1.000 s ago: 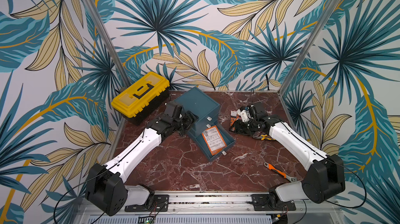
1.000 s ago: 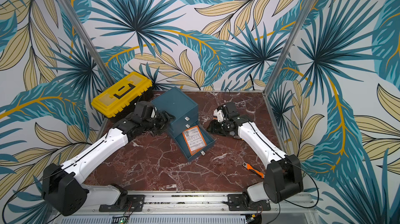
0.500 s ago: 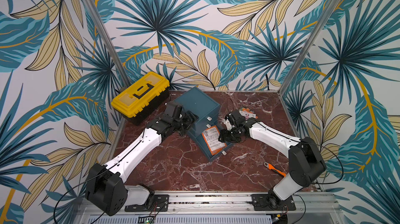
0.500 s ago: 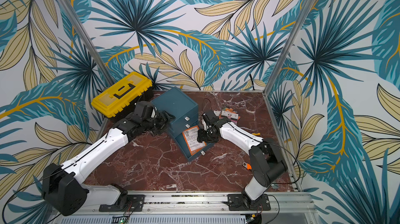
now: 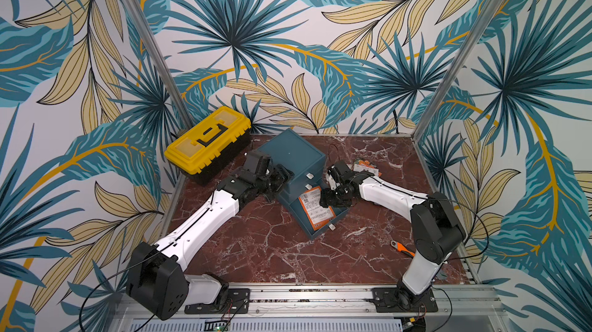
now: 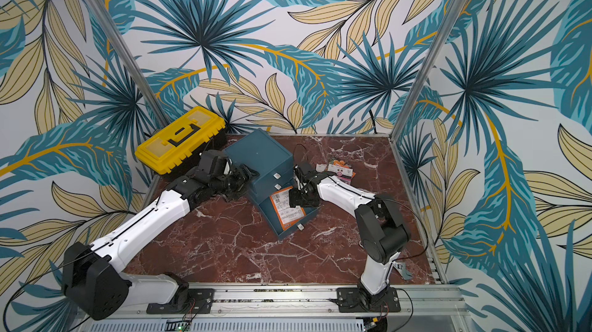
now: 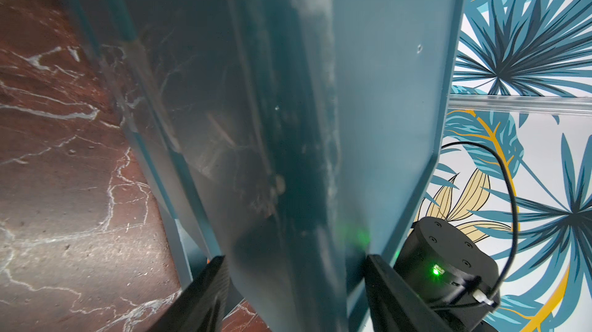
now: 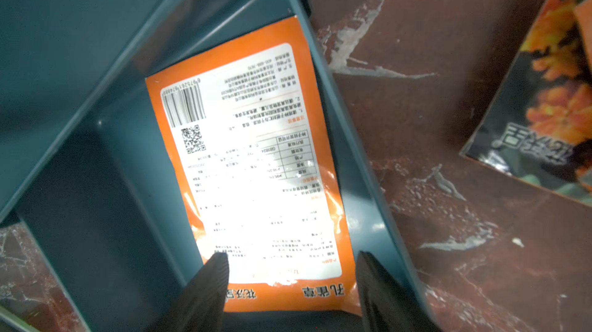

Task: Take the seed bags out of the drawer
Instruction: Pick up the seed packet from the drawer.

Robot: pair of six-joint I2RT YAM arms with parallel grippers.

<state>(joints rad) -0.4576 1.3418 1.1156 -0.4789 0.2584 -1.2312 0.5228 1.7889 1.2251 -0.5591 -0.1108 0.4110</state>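
Note:
A teal cabinet [image 5: 288, 151] stands mid-table with its bottom drawer [image 5: 309, 232] pulled out. One seed bag [image 5: 315, 210] [image 6: 286, 215] lies flat inside, orange-and-white printed back up [image 8: 256, 170]. My right gripper [image 5: 331, 197] [image 8: 291, 260] hovers over the drawer's front end, open, its fingers either side of the bag's near edge with nothing between them. More seed bags [image 5: 365, 167] [image 8: 551, 106] lie on the table to the right of the cabinet. My left gripper [image 5: 282, 175] [image 7: 294, 260] is part open against the cabinet's left side.
A yellow toolbox [image 5: 208, 141] sits at the back left against the wall. An orange-handled wrench lies near the right arm's base. Metal frame posts and patterned walls close in the red marble table [image 5: 272, 250].
My right arm swung left from the seed bags on the table to above the open drawer, and its jaws widened. The left arm stayed on the cabinet.

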